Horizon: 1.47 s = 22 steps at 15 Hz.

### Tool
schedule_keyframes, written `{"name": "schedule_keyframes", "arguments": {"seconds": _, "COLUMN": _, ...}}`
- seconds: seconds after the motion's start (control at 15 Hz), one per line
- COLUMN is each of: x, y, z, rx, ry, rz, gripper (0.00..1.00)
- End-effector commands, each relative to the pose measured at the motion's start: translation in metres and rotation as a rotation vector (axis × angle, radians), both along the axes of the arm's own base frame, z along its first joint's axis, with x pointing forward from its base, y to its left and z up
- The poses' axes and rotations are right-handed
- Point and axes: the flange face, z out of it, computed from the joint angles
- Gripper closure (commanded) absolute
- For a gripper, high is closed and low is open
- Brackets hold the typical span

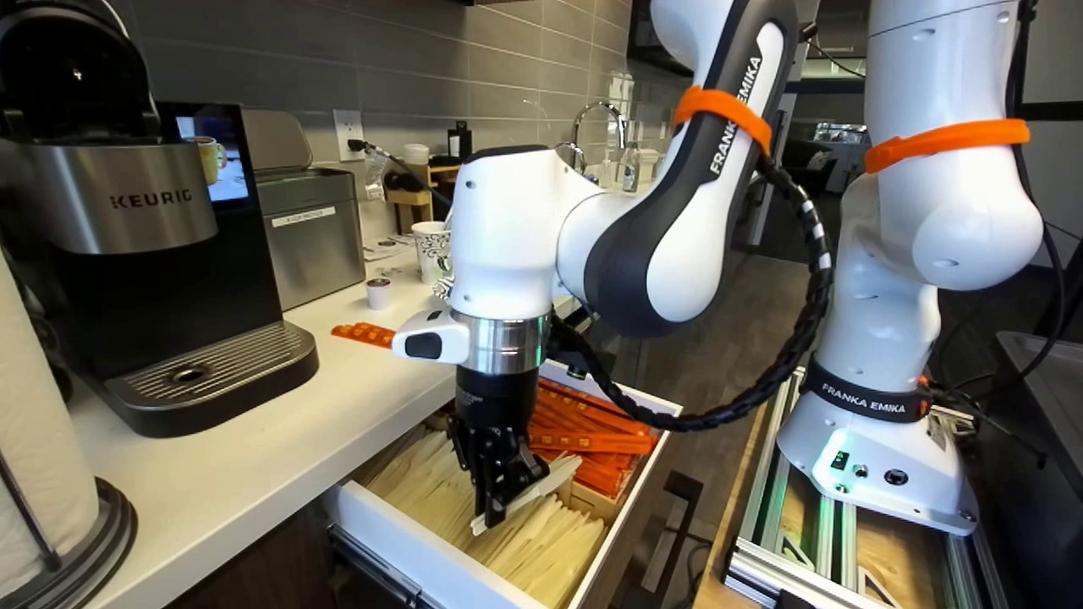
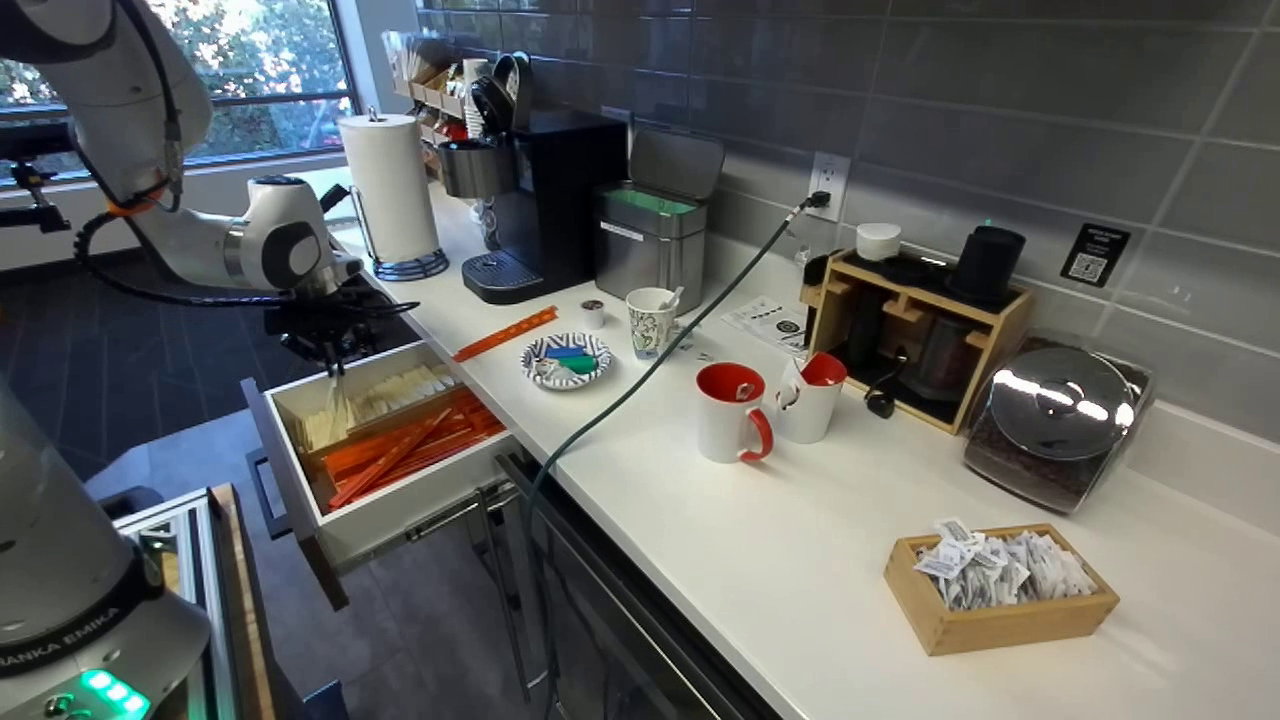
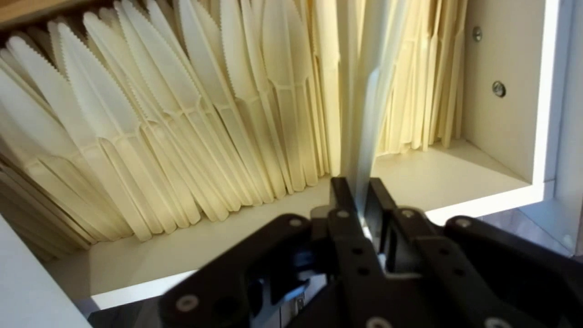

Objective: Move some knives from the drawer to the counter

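Cream plastic knives (image 3: 98, 86) lie packed in the drawer (image 2: 400, 512); over them, our gripper (image 3: 358, 187) has its jaws clamped on a pale knife (image 1: 550, 480), possibly two; we can't tell. Pinched near one end, it could swivel, snag its neighbours or the drawer's edge, and drop before we reach the counter (image 2: 760, 540).

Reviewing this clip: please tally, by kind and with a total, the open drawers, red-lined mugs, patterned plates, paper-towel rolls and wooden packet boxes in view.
Open drawer: 1
Red-lined mugs: 2
Patterned plate: 1
Paper-towel roll: 1
Wooden packet box: 1
Total: 6
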Motion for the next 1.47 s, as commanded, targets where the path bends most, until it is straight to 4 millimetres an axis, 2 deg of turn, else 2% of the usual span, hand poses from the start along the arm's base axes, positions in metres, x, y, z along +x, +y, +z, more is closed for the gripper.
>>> {"name": "schedule_keyframes", "arguments": {"seconds": 0.0, "x": 0.01, "y": -0.018, "z": 0.041, "rx": 0.005, "ry": 0.012, "rz": -0.05, "gripper": 0.97}}
{"name": "schedule_keyframes", "arguments": {"seconds": 0.27, "x": 0.035, "y": -0.047, "z": 0.105, "rx": 0.015, "ry": -0.024, "rz": -0.19, "gripper": 0.97}}
{"name": "schedule_keyframes", "arguments": {"seconds": 0.4, "x": 0.045, "y": -0.061, "z": 0.128, "rx": 0.009, "ry": -0.02, "rz": -0.214, "gripper": 0.97}}
{"name": "schedule_keyframes", "arguments": {"seconds": 0.47, "x": 0.049, "y": -0.049, "z": 0.106, "rx": 0.011, "ry": -0.027, "rz": -0.197, "gripper": 0.87}}
{"name": "schedule_keyframes", "arguments": {"seconds": 0.6, "x": 0.054, "y": -0.061, "z": 0.127, "rx": 0.006, "ry": -0.043, "rz": -0.22, "gripper": 0.87}}
{"name": "schedule_keyframes", "arguments": {"seconds": 0.73, "x": 0.052, "y": -0.061, "z": 0.131, "rx": 0.008, "ry": -0.048, "rz": -0.219, "gripper": 0.87}}
{"name": "schedule_keyframes", "arguments": {"seconds": 0.8, "x": 0.051, "y": -0.06, "z": 0.13, "rx": 0.006, "ry": -0.045, "rz": -0.216, "gripper": 0.97}}
{"name": "schedule_keyframes", "arguments": {"seconds": 1.0, "x": 0.091, "y": -0.082, "z": 0.163, "rx": 0.027, "ry": -0.162, "rz": -0.294, "gripper": 0.97}}
{"name": "schedule_keyframes", "arguments": {"seconds": 1.2, "x": 0.142, "y": -0.098, "z": 0.189, "rx": 0.019, "ry": -0.28, "rz": -0.437, "gripper": 0.97}}
{"name": "schedule_keyframes", "arguments": {"seconds": 1.33, "x": 0.171, "y": -0.106, "z": 0.199, "rx": -0.04, "ry": -0.357, "rz": -0.512, "gripper": 0.97}}
{"name": "schedule_keyframes", "arguments": {"seconds": 1.4, "x": 0.181, "y": -0.104, "z": 0.198, "rx": -0.08, "ry": -0.379, "rz": -0.539, "gripper": 0.97}}
